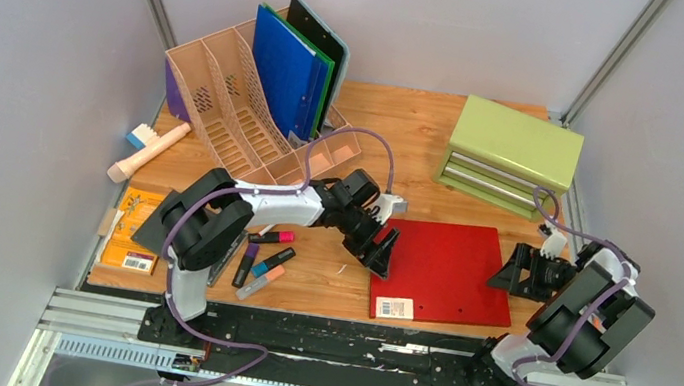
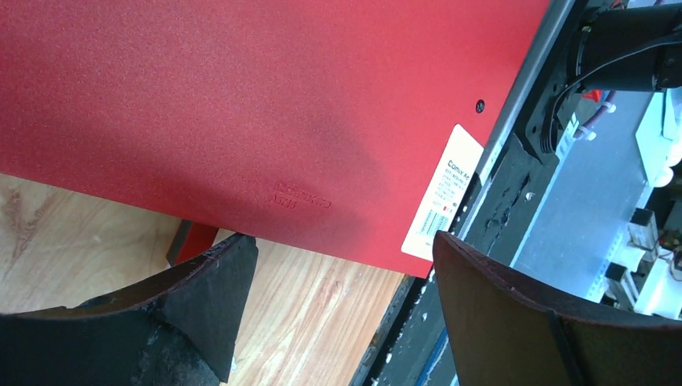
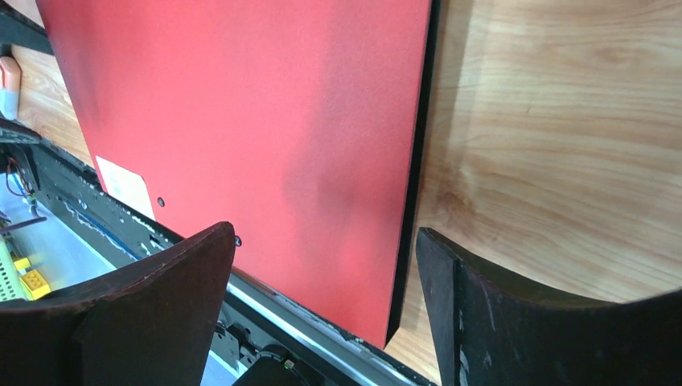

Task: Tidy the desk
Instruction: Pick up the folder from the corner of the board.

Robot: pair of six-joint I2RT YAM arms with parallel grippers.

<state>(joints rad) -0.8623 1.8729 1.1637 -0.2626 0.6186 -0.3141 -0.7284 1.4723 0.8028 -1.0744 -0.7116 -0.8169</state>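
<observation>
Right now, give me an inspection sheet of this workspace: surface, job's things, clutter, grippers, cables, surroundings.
Surface: wooden desk, black rail along its front.
Job's things: red folder lying flat near the front edge; upright folders, blue, green and black, standing in a beige file rack.
Clutter: markers loose front left; brush and orange packet at the left edge.
Grippers: left gripper open at the red folder's left edge; right gripper open at its right edge; neither holds it.
Cables: purple cables loop over both arms.
Surroundings: green drawer cabinet back right; grey walls.
</observation>
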